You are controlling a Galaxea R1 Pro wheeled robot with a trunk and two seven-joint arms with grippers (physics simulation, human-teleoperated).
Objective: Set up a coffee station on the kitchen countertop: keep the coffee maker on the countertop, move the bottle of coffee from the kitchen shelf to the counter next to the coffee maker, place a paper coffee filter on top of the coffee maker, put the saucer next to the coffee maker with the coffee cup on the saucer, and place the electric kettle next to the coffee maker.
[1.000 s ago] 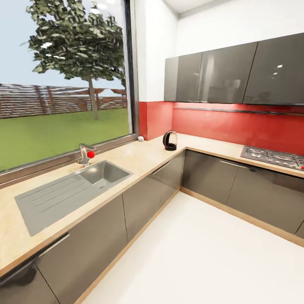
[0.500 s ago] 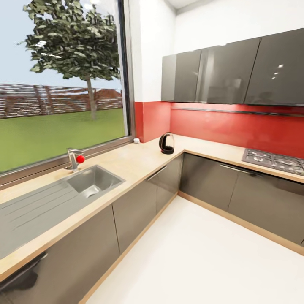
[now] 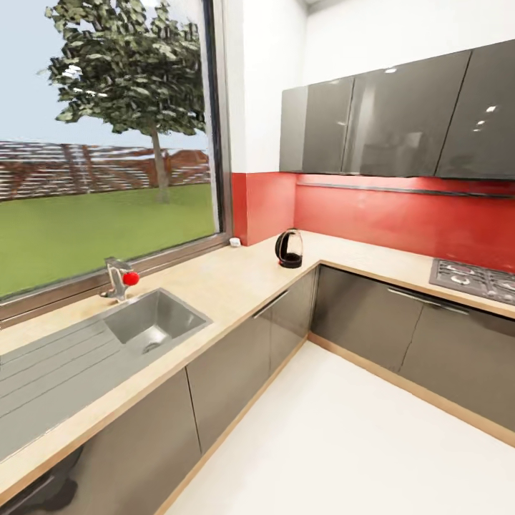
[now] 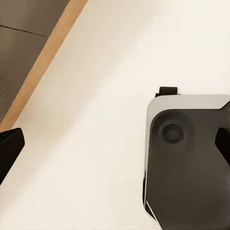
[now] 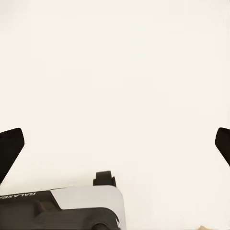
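A black electric kettle point(image 3: 289, 249) stands upright on the beige countertop point(image 3: 229, 275), in the corner below the red backsplash. The coffee maker, coffee bottle, filter, saucer and cup are out of view. In the left wrist view my left gripper point(image 4: 115, 146) hangs open over the pale floor, its dark fingertips point(image 4: 5, 152) far apart and empty. My right gripper point(image 5: 116, 143) is open too, with nothing between its fingertips point(image 5: 9, 146), and it also points at the floor.
A steel sink point(image 3: 154, 325) with a red-knobbed faucet point(image 3: 118, 277) lies under the window at left. A gas hob point(image 3: 476, 275) sits on the right counter. A small white object point(image 3: 234, 242) rests by the window corner. My own base point(image 4: 187, 163) shows below the left gripper.
The head view has shifted: the sink has slid to the left and the hob to the right. The kettle and the other things on the counter stay where they were.
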